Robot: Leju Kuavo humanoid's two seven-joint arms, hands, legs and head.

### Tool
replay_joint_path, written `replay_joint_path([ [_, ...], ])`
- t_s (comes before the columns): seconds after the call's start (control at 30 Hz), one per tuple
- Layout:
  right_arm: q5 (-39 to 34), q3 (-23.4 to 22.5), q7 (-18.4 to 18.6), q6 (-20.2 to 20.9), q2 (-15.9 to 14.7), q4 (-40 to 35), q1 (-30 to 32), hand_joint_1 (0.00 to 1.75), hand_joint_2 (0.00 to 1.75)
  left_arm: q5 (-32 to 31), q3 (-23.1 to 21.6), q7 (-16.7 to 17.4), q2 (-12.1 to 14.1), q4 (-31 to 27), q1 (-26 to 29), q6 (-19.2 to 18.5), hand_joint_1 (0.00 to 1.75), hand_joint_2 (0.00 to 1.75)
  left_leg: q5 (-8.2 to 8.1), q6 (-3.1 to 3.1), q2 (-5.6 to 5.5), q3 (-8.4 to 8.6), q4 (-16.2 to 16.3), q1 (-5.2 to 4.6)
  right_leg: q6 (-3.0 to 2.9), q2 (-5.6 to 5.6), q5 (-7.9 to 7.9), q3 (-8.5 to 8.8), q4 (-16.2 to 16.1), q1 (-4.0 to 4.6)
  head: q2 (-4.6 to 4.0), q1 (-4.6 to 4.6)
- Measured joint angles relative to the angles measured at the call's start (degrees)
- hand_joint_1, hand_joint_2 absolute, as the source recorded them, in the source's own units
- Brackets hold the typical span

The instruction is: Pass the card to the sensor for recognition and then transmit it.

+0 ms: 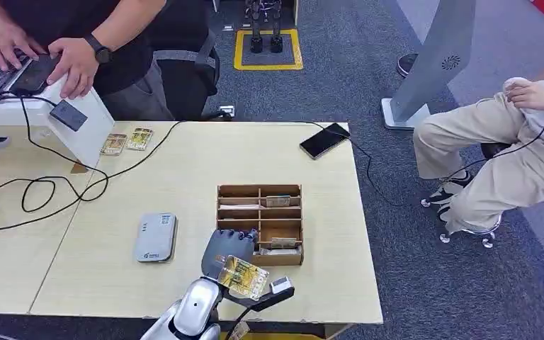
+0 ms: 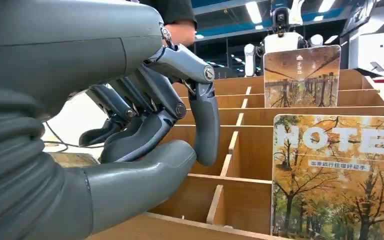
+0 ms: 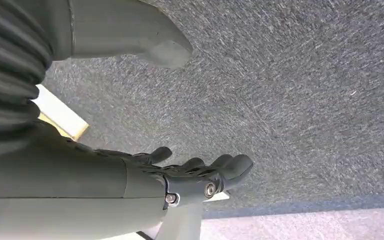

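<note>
My left hand [image 1: 228, 255] hovers at the near left corner of the wooden slotted box [image 1: 221, 212]. In the left wrist view its fingers [image 2: 150, 107] are bent above the thumb with nothing between them, over the box's compartments [image 2: 250, 150]. A card printed with autumn trees [image 1: 244, 277] shows against my wrist, just before the box's near wall; another, in the box's near right slot, fills the side of the left wrist view [image 2: 335, 175], untouched by the fingers. Another such card [image 2: 302, 75] stands in a far slot. The grey card sensor [image 1: 156, 237] lies left of the box. My right hand [image 3: 195, 175] hangs over carpet, holding nothing.
Two more cards [image 1: 127, 140] lie at the table's back left by a white stand carrying a black device [image 1: 69, 115]. A person there handles a laptop. Cables [image 1: 42, 188] trail across the left side. A phone [image 1: 324, 140] lies at the back right; another person sits to the right.
</note>
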Motion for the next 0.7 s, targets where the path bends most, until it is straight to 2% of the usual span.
replay_joint_path([
  [0.7,0.00,0.00,-0.31,0.00,-0.37,0.94,-0.08,0.00,1.75,1.18,0.33,-1.77,0.00,0.02,0.08,-0.13,1.75,1.75,0.00,0.00,0.00,0.00,0.00,0.00,0.00,0.00,0.00,0.00,0.00,0.00,0.00,0.00],
])
